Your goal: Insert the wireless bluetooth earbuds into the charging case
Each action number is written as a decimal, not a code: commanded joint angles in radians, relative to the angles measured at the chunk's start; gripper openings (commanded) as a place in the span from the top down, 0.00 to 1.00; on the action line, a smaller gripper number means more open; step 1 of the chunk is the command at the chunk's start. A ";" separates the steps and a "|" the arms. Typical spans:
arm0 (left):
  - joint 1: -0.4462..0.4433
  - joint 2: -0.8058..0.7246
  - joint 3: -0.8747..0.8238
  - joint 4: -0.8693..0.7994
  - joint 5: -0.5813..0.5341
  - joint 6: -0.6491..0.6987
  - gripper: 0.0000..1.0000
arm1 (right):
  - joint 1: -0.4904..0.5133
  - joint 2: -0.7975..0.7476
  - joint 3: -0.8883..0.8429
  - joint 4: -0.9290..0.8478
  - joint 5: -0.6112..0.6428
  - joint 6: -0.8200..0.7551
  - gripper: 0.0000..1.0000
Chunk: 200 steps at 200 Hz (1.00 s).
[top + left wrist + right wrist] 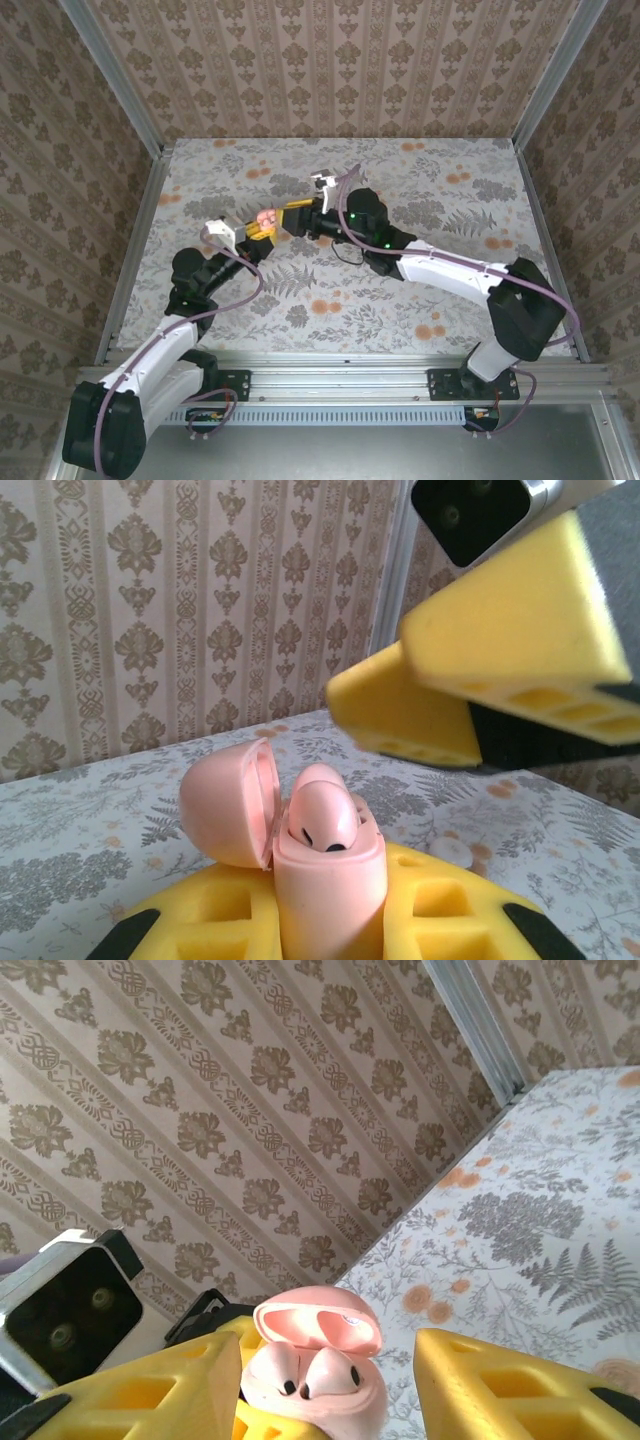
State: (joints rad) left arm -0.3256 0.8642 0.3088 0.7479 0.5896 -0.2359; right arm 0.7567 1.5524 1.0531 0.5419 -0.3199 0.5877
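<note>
Floral-print table (420,200) walled by patterned paper (330,70); left of centre, left gripper (256,233) clamps the charging case (328,875), lid up; right gripper (325,1390) gapes wide just beside it, empty; earbuds (335,1365) appear seated inside; likely next: right gripper takes the case.

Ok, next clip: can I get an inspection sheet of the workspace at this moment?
Surface: floral printed table cover, lying flat.
Job's things: charging case held upright, lid open; earbuds sit in its wells.
Clutter: nothing seen.
Grippers: left gripper shut on the case body; right gripper open, close to the case, not touching it.
Cables: purple cables run along both arms.
Surroundings: patterned walls on three sides, metal frame posts at the corners.
</note>
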 commanded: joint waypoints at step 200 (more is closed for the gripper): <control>-0.077 0.126 0.212 -0.073 0.418 0.140 0.93 | -0.146 -0.039 0.149 -0.610 -0.678 -0.975 0.21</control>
State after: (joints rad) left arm -0.3931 0.9890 0.4870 0.6819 0.9810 -0.1314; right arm 0.5968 1.4948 1.1416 0.0048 -0.9070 -0.2958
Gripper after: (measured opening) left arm 0.194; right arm 0.800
